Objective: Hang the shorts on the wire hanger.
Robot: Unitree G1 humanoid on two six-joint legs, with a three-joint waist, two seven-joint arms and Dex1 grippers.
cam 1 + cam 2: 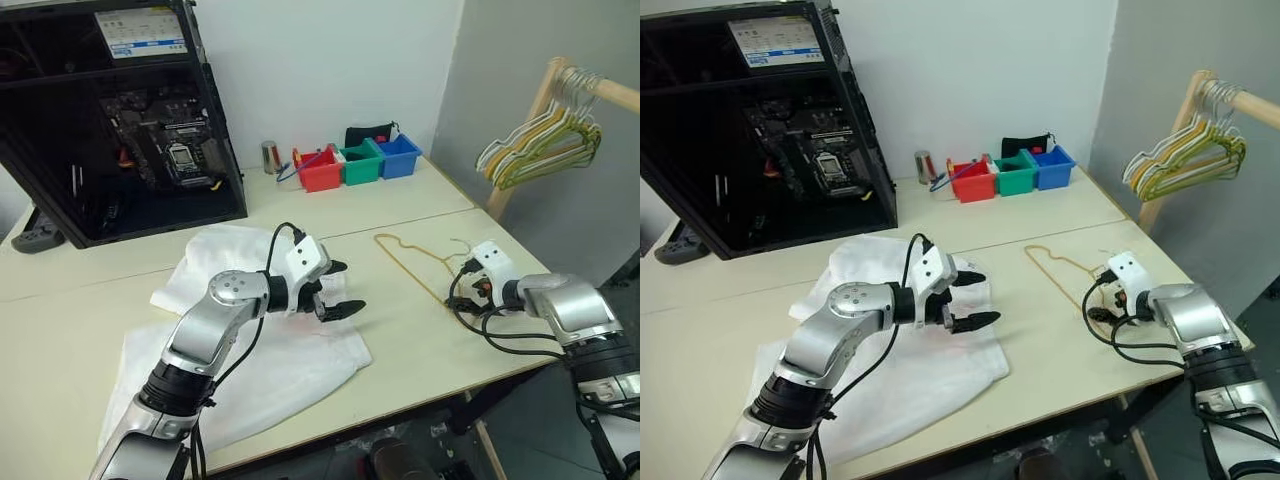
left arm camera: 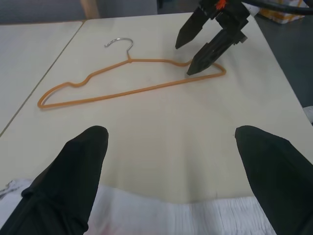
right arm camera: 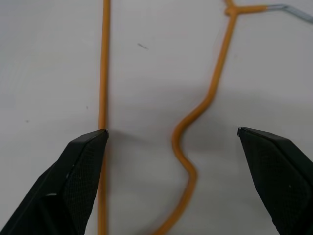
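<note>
While the left gripper (image 1: 340, 289) hovers open over the crumpled white fabric shorts (image 1: 300, 370), the nearer right gripper (image 2: 199, 43), also open, straddles the thin yellowish-gold wire hanger (image 2: 122, 83), whose long bar runs alongside one fingertip.

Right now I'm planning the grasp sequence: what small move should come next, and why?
Probably lower the right gripper and close on the wire hanger: its open fingers straddle the wire, which lies flat on the table, ungrasped.
</note>
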